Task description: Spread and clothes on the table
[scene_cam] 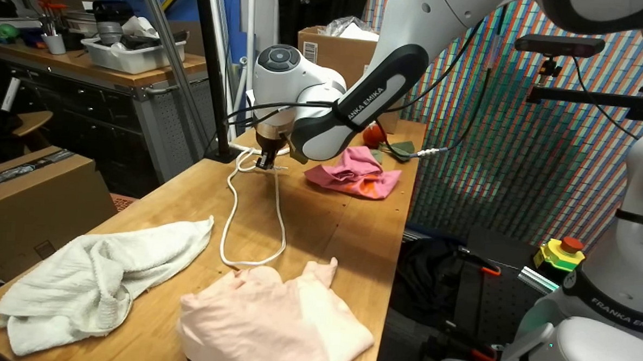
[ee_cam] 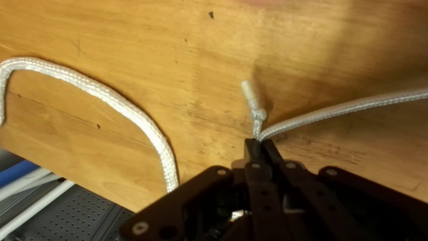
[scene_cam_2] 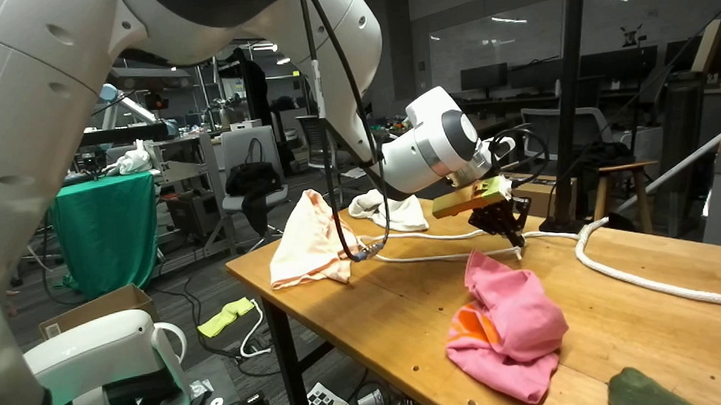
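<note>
My gripper point(ee_cam: 259, 142) is shut on a white rope point(ee_cam: 334, 112) near its knotted end. In both exterior views the gripper point(scene_cam: 265, 164) point(scene_cam_2: 518, 243) is low over the wooden table point(scene_cam_2: 393, 332), and the rope point(scene_cam: 281, 227) runs from it in a long loop. A crumpled white cloth point(scene_cam: 102, 285) and a bunched peach cloth point(scene_cam: 277, 325) lie at one end of the table. They also show in an exterior view as the white cloth point(scene_cam_2: 398, 211) and the peach cloth point(scene_cam_2: 313, 243). A crumpled pink cloth point(scene_cam: 354, 171) point(scene_cam_2: 518, 324) with an orange patch lies nearer the gripper.
A thicker white rope point(ee_cam: 110, 97) point(scene_cam_2: 653, 288) curves over the table beside the gripper. A black post point(scene_cam_2: 565, 121) stands at the table edge. A green item point(scene_cam_2: 641, 392), a red round object point(scene_cam: 374, 134) and a cardboard box point(scene_cam: 338, 53) are beyond the pink cloth.
</note>
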Motion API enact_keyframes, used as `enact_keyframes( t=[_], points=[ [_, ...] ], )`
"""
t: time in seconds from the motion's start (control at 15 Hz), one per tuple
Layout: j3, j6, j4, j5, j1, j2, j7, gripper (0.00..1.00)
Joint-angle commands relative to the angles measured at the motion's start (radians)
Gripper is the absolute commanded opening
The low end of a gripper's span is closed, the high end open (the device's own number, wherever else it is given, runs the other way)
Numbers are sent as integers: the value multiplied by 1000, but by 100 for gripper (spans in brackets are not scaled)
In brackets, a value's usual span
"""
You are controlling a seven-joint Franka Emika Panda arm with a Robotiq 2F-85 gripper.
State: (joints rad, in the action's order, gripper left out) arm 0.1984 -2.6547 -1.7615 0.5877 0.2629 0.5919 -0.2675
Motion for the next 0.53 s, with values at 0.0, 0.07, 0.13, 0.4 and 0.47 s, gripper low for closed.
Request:
enact_keyframes(
  t=[0.0,0.07,0.13,0.4,0.47],
  points=[
    [39,-43,23,41,27,-16,-74,3],
    [48,-55,23,52,33,-24,-91,3],
    [65,-74,23,73,43,-33,-119,3],
    [116,-134,16,148,63,-83,-225,3],
    [138,-146,14,161,77,-93,-251,3]
  ],
)
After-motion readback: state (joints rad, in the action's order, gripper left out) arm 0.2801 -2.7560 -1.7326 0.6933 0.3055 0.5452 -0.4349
